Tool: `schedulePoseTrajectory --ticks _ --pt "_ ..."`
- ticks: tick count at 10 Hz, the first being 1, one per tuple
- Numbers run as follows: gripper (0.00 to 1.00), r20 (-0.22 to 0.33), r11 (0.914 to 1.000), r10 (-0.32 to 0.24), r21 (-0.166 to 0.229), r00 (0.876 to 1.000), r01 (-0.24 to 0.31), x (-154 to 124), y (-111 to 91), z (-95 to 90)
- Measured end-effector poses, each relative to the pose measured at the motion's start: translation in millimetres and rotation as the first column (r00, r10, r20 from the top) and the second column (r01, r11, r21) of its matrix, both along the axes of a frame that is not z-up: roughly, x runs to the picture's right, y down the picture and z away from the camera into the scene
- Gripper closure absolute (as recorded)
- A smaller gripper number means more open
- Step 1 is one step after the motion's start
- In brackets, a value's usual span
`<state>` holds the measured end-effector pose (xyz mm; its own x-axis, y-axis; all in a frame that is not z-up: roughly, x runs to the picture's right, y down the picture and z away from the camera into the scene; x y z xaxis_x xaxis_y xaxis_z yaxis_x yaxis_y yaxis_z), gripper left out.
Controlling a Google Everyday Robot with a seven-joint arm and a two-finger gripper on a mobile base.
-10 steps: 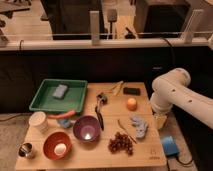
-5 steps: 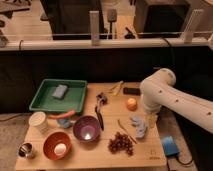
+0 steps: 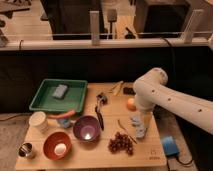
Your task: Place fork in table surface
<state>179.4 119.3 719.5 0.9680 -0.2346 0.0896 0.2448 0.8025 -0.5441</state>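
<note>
since a moment ago the white arm has swung left over the table — its tool hangs by a blue object, grip state cannot be told. the fork lies on the table between purple bowl and blue object, above the grapes.

A green tray holds one grey-blue block. In front of it stand a white cup, a small metal cup, a red bowl and a purple bowl. A black-handled utensil lies just right of the purple bowl. Dark grapes are near a crumpled blue cloth, which lies just below the end effector. An orange sits behind them.
</note>
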Motion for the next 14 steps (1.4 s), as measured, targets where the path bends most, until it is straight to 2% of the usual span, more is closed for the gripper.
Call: schedulePoseTrajectory --ticks 2,4,7,14 --pt "0.20 0.018 0.9996 -0.029 -0.004 0.999 0.029 -5 0 1.0" --pt "0.20 0.048 0.9982 -0.060 -0.006 0.997 0.060 -26 -2 3.9" --pt "0.20 0.066 0.9957 -0.091 -0.011 0.994 0.092 -30 -2 5.5" --pt "0.20 0.136 0.9842 -0.173 -0.012 0.975 0.177 -57 4 11.0"
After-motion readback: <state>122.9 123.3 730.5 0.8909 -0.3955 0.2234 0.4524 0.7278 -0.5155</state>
